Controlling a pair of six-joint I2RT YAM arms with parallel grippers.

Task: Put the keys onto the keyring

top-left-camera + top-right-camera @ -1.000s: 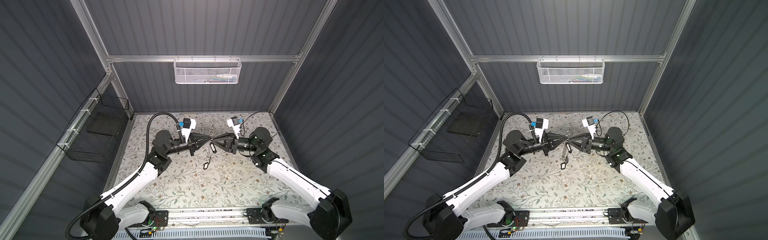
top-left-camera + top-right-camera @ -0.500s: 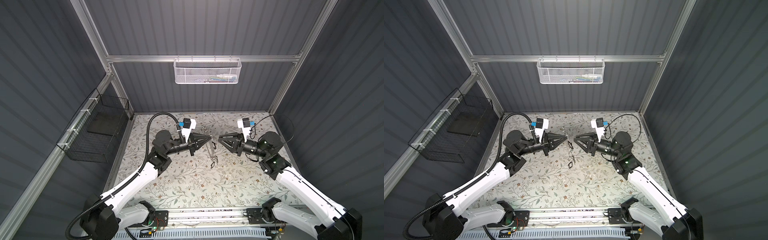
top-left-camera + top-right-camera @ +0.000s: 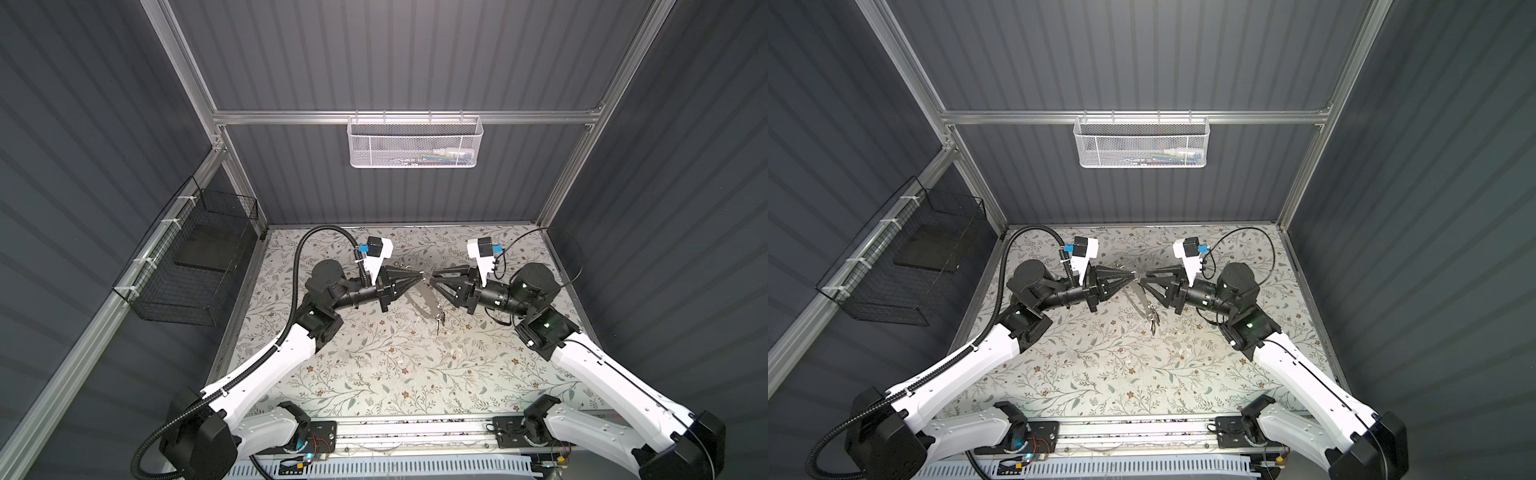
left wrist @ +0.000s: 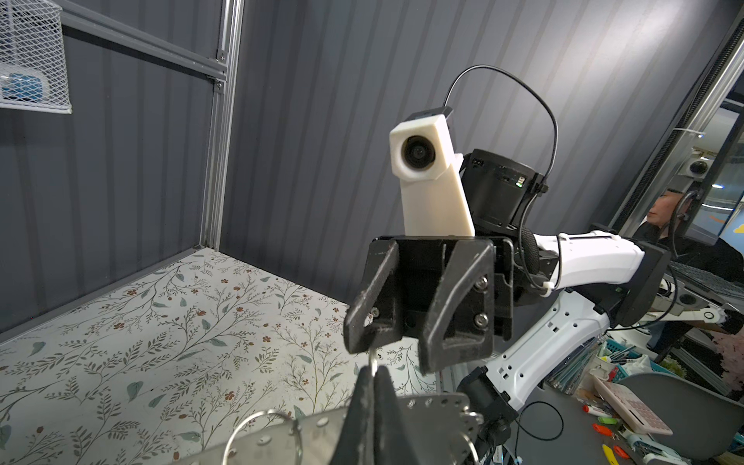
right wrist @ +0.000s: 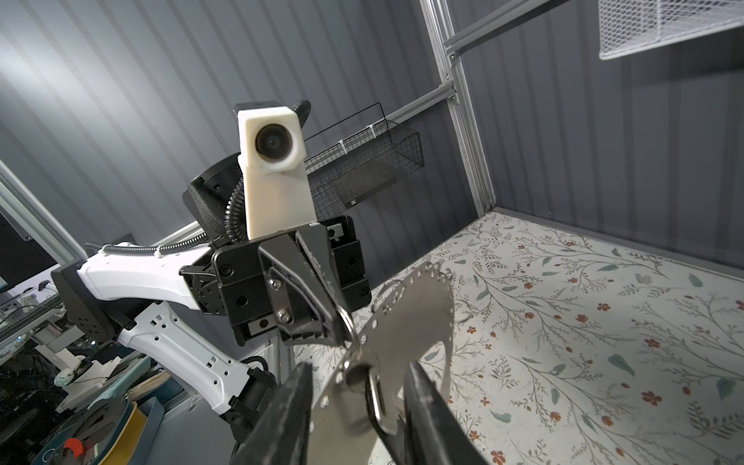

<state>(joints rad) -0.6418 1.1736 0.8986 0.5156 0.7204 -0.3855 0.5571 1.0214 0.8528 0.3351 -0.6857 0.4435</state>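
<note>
Hunting for writing, we find little: a small pale mark on the dark slab (image 5: 364, 183) in the black basket (image 5: 402, 149) is too small to read, and the things in the white basket (image 3: 415, 143) show only colours.

The left gripper (image 3: 420, 274) has its fingers pressed together, pinching a thin split ring (image 5: 349, 322) on the rim of the keyring (image 3: 429, 298). The keyring hangs from that pinch in the air over the far middle of the mat (image 3: 374, 374), tilted, and shows as a narrow grey strip in both top views. The keys (image 3: 439, 323) dangle in a small cluster at its low end; we cannot count them.

The right gripper (image 5: 358, 368) meets the left one tip to tip, fingers spread, both just to the right of the plate's top. We cannot tell whether either touches it.

Back and side walls stand well apart from both grippers. Between the arms and the near rail (image 3: 415, 428) the mat lies open.
</note>
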